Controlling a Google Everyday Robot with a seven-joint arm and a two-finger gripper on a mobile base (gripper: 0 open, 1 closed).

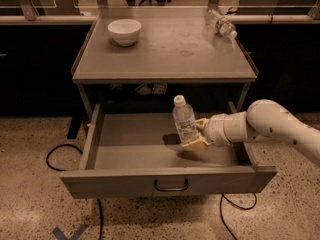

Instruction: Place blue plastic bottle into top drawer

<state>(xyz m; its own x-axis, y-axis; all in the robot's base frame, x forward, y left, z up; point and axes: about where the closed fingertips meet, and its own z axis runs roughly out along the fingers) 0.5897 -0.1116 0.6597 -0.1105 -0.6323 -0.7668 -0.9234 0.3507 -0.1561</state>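
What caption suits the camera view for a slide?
Tool grips the tilted blue plastic bottle over the open top drawer.

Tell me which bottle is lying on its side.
The small bottle, at the back right of the table, lies flat. The blue bottle is nearly upright, leaning a little, held by the gripper over the open drawer.

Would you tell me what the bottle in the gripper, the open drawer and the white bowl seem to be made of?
The blue plastic bottle, held by the gripper over the top drawer: clear thin plastic, see-through, with a white cap. The drawer looks like grey sheet metal, matte, with thin folded walls. The bowl: probably glazed ceramic, smooth and white; possibly plastic.
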